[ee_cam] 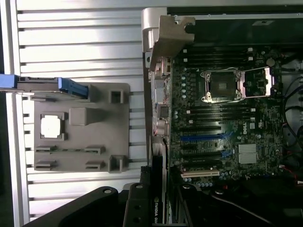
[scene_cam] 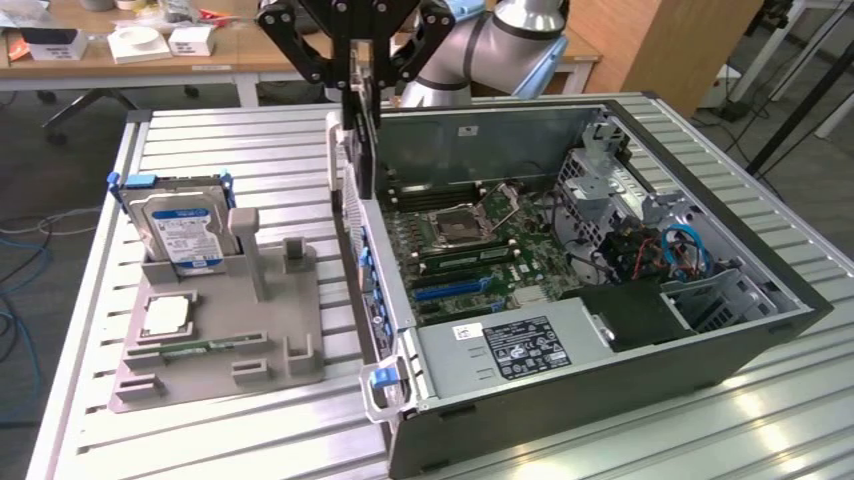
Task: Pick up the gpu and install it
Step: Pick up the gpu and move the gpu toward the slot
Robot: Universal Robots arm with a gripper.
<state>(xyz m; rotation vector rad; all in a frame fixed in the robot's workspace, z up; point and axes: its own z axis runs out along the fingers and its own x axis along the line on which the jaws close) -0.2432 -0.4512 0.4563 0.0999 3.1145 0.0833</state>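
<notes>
the gripper (scene_cam: pixel 358 62) grips the gpu (scene_cam: pixel 358 140), hanging edge-down by the computer case (scene_cam: pixel 641 390) wall. pick-up looks done, clear of the grey stand (scene_cam: pixel 200 372); not yet seated on the motherboard (scene_cam: pixel 467 230).

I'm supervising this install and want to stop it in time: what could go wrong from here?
1. The gpu hangs on edge from the gripper, seemingly right above the case wall. Lowered there, it could strike the wall instead of entering.
2. It looks gripped at its upper end alone, so it might tilt or slip.
3. The slots are narrow, and a skewed card could jam against the board.
</notes>
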